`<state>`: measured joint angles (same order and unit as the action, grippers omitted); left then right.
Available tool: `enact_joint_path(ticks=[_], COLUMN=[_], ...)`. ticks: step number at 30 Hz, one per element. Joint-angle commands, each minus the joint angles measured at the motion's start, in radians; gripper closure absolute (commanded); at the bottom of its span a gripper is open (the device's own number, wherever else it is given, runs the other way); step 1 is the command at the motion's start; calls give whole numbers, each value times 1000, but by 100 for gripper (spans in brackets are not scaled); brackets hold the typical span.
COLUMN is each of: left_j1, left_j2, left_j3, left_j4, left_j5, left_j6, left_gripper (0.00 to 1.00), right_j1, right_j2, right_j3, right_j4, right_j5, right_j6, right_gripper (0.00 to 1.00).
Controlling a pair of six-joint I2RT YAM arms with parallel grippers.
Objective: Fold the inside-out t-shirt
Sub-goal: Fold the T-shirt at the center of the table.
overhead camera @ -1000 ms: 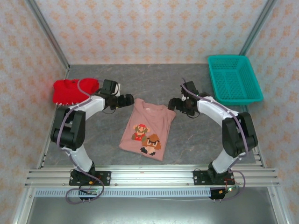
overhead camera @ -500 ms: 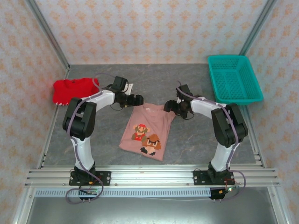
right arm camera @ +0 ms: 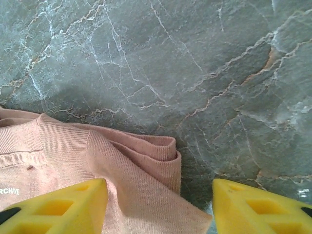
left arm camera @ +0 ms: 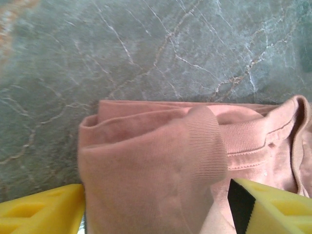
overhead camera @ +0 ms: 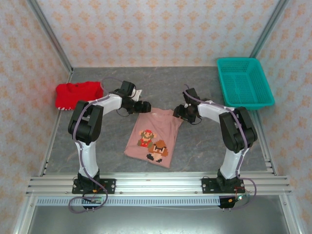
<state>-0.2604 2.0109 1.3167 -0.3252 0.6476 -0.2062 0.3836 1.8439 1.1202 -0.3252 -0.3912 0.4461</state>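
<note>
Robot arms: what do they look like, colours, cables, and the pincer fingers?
The left arm and right arm each have glossy white links between chunky black joint housings, with a thin purple cable looping along them. The left pincer and right pincer carry bright yellow plastic fingers with hollow cut-outs and black inner pads.

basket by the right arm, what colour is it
Teal green, with a mesh pattern: the basket shows best in the top external view.

1. T-shirt [overhead camera: 153, 139]: one, salmon-pink.
2. Printed figures [overhead camera: 146, 138] on it: seemingly two, though they are small from above.
3. Red garment [overhead camera: 75, 93]: one.
4. Teal basket [overhead camera: 237, 60]: one.
5. Grippers: two, the left gripper [overhead camera: 144, 107] and the right gripper [overhead camera: 178, 111].
</note>
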Motion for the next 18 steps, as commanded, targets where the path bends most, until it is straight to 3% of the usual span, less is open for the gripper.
enact_joint_path(ticks=[1, 11, 18], left_j1=[-17, -22, -5], left_j2=[31, 44, 43], left_j3=[27, 27, 16], left_j4=[-27, -21, 8], left_j5=[62, 67, 41], left_j6=[21, 16, -13], left_gripper=[27, 55, 80], right_j1=[70, 83, 80], right_j2=[68, 96, 97], right_j3=[30, 46, 57], right_j4=[104, 130, 148], right_j5=[-120, -143, -116], right_j6=[20, 45, 34], right_gripper=[46, 60, 83])
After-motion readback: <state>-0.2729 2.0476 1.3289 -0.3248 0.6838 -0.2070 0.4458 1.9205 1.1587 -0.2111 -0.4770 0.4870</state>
